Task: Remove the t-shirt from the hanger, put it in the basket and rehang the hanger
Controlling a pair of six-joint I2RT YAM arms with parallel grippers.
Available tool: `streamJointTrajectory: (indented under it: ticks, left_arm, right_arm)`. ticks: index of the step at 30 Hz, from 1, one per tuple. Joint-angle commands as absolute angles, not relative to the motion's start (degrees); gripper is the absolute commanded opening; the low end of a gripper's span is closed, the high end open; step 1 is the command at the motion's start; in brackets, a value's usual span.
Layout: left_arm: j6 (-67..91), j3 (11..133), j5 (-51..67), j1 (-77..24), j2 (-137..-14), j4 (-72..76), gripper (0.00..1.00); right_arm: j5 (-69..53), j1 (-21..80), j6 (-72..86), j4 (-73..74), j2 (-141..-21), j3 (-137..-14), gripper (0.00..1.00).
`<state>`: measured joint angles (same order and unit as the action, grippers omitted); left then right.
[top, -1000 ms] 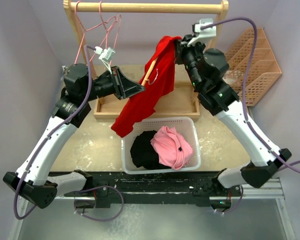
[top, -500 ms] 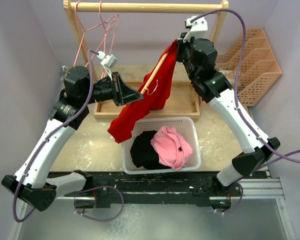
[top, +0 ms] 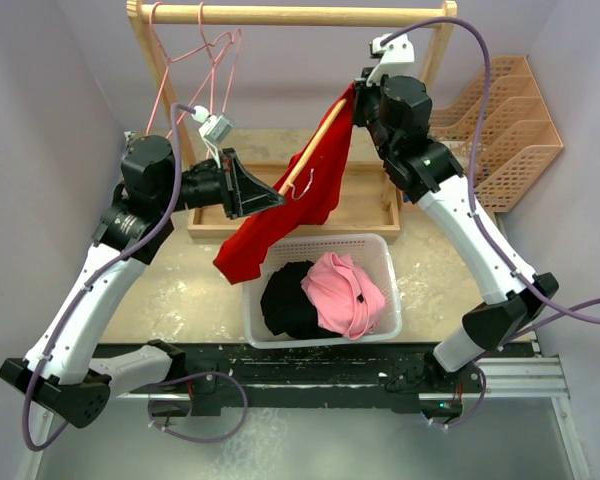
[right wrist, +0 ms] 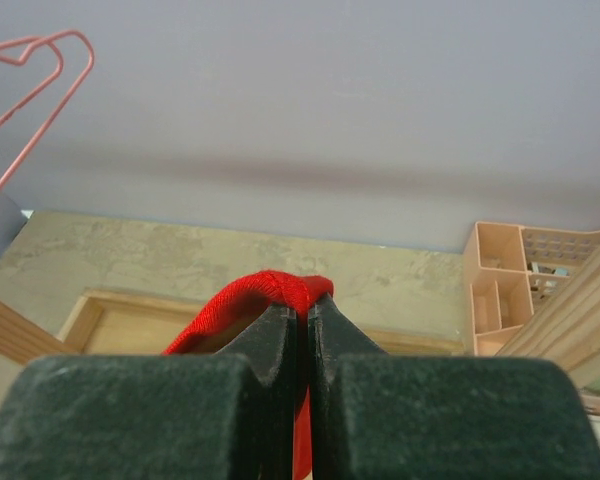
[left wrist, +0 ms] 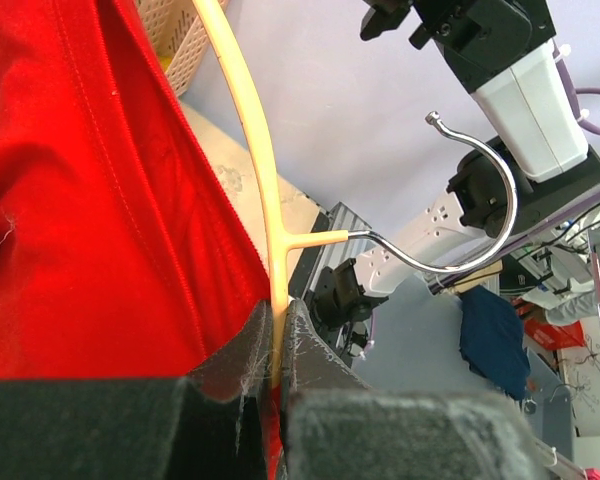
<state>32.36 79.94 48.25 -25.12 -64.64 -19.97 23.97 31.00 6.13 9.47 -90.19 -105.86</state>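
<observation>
Nearest, over the white laundry basket (top: 340, 240), my left gripper (left wrist: 278, 322) is clenched on the wooden hanger (left wrist: 252, 140), possibly pinching some of the red t-shirt (left wrist: 80, 200) too. Farther up, my right gripper (right wrist: 300, 308) clamps the shirt's edge, with the cloth stretched between us. If fabric is trapped on the left, pulling could tear it or wrench the hanger loose.

Beige table (top: 170, 300), white laundry basket (top: 251, 312), wooden rack tray (top: 220, 226), peach organizer (top: 520, 140)
</observation>
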Motion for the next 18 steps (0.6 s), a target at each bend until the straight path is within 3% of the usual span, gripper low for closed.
streamJointTrajectory:
  ticks: [1, 18]
  left_arm:
    - [31.9, 80.4, 58.2, -25.2, -59.7, -23.8, 0.0]
    - [33.9, 79.7, 59.4, -25.2, -58.9, -19.1, 0.0]
  right_arm:
    - [29.7, 26.3, 5.7, 5.0, -90.8, -107.8, 0.0]
    - [26.8, 22.9, 9.4, 7.4, -88.9, -102.0, 0.0]
